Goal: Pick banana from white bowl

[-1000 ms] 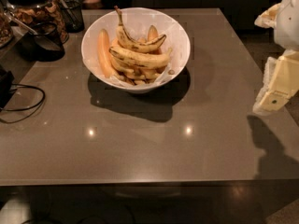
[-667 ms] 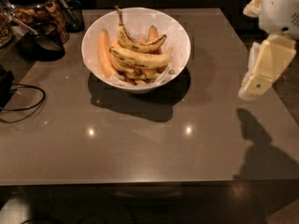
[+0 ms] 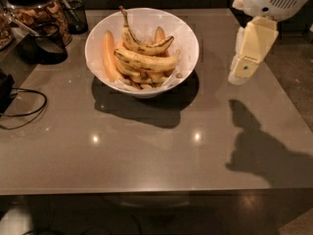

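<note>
While a snack jar (image 3: pixel 34 9) and a dark cup (image 3: pixel 46 45) stand far left, the white bowl (image 3: pixel 190 37) holds a pale-orange fruit (image 3: pixel 108 55) and several bananas, with the banana (image 3: pixel 146 61) – long and speckled – lying across the top. The gripper (image 3: pixel 238 75) hangs right of the bowl, carrying nothing – it is set fully open. I judge this the approach; next it must swing left over the rim and descend onto the banana.

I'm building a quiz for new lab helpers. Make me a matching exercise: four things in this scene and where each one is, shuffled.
1. banana
2. pincer
3. black cable
4. glass jar

a. near the left edge of the table
b. far back on the left
c. in the white bowl
d. in the air, right of the bowl

Pairs: 1-c, 2-d, 3-a, 4-b
</note>
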Controlling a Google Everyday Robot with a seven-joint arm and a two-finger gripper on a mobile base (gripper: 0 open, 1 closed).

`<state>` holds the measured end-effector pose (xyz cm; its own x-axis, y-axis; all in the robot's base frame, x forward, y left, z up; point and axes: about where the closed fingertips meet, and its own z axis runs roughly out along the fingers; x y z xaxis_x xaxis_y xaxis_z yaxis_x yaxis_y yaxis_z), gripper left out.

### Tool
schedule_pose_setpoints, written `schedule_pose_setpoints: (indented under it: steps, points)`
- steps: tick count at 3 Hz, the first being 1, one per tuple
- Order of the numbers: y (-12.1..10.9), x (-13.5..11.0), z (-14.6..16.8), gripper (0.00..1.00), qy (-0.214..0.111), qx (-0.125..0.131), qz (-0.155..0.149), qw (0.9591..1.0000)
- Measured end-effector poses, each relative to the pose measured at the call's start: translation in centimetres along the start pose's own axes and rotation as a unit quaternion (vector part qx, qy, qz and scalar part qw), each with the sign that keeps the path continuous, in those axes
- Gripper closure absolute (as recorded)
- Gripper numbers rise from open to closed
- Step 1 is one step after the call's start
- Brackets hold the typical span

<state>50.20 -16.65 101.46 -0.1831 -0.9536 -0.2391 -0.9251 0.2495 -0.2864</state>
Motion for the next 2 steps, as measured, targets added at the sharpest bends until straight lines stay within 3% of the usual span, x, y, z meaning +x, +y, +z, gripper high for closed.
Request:
schedule_pose_setpoints:
  steps: [1, 2]
  points:
    - [-0.8, -0.8, 0.7, 0.00, -0.001, -0.008, -0.004, 1.0000]
    - [0.3, -2.7, 2.4, 0.00, 0.002, -0.026, -0.034, 0.9991]
